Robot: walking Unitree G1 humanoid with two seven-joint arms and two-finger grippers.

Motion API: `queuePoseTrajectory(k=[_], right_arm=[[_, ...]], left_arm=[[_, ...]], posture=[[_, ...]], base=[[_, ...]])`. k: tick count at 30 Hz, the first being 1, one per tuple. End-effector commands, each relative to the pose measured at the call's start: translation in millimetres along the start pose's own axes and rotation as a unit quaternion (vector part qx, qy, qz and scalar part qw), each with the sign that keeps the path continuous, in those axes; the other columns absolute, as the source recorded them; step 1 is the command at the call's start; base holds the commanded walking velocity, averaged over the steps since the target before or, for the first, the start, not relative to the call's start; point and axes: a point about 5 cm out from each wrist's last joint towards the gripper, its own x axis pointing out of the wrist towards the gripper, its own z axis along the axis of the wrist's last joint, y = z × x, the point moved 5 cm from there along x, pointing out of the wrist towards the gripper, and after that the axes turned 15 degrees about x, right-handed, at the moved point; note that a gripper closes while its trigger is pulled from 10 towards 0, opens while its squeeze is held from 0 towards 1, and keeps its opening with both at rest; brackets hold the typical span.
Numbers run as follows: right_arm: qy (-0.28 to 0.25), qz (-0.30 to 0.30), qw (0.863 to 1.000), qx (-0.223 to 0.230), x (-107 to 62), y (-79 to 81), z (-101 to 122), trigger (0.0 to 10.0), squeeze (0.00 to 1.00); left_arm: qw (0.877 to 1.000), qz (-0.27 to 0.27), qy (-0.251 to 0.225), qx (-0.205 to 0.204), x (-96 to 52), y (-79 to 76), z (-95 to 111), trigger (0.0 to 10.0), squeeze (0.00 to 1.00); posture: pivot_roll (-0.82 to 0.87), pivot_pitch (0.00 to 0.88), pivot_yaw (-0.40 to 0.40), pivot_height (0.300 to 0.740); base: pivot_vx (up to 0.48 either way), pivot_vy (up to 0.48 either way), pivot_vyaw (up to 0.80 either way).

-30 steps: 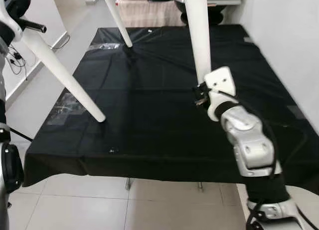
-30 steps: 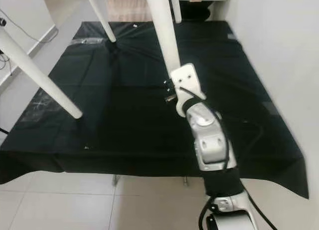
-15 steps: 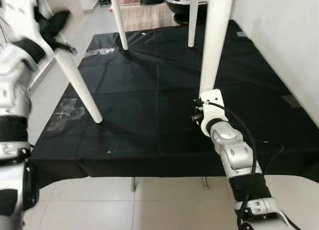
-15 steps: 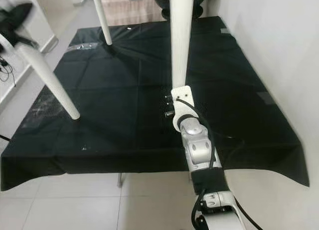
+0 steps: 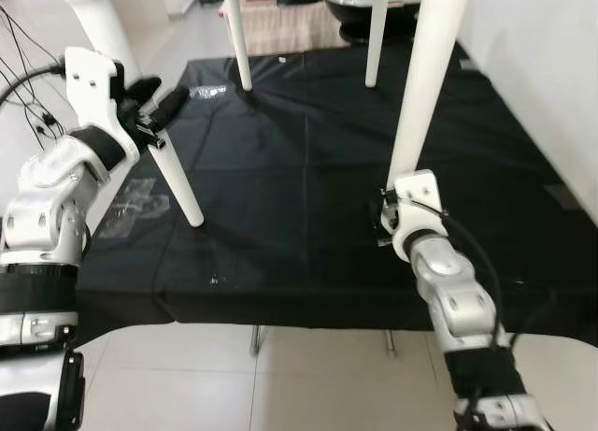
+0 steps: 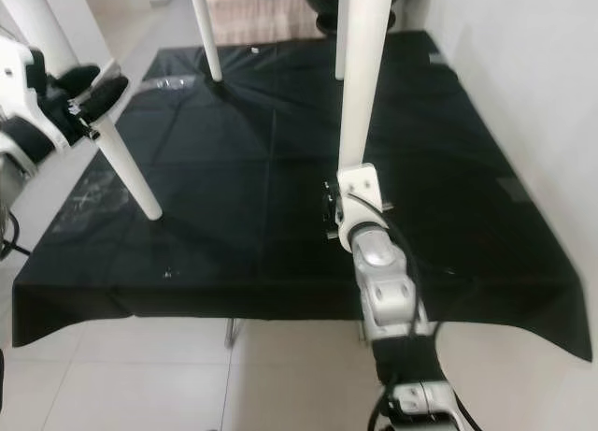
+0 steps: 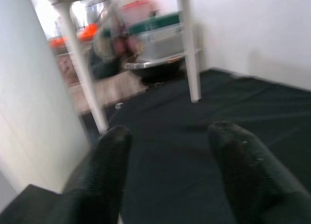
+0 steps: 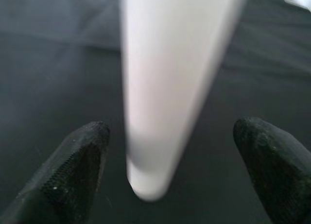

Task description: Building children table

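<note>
Looks mostly done to me: the white children table point(image 5: 439, 38) stands on all four legs on the black-covered worktop point(image 5: 308, 150). The right gripper point(image 8: 167, 156) is spread wide around the front right leg point(image 5: 418, 104), gripping nothing. The left gripper point(image 5: 159, 108) is open beside the front left leg point(image 5: 173, 174).

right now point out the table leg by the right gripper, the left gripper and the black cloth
table leg point(image 8: 160, 88), right wrist view, lower shaft.
left gripper point(image 7: 170, 136), left wrist view, between fingertips.
black cloth point(image 5: 299, 169), left eye view, bare middle.

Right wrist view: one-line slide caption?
Open right gripper straddling the foot of a white table leg above the black cloth.
</note>
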Motion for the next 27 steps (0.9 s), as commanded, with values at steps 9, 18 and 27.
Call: queuePoseTrajectory(k=[9,18,27], right_arm=[[-0.024,-0.002,0.999,0.036,-62.3,-7.0,-17,10.0,1.0],[-0.032,0.057,0.997,0.048,-64.8,24.9,-20,10.0,0.0],[-0.024,0.067,0.996,0.056,-54.7,27.3,-24,10.0,0.0]], left_arm=[[0.989,-0.077,0.109,-0.059,-54.9,-113.5,-56,10.0,1.0],[0.975,-0.039,0.213,-0.046,-87.9,-146.5,-98,10.0,0.0],[0.966,0.025,0.258,-0.023,-109.0,-127.9,-115,10.0,0.0]], posture=[[-0.07,0.111,0.064,0.74],[-0.08,0.062,0.042,0.74],[-0.07,0.016,0.015,0.74]], base=[[0.0,0.0,0.0],[0.0,0.0,0.0],[-0.281,0.0,0.0]])
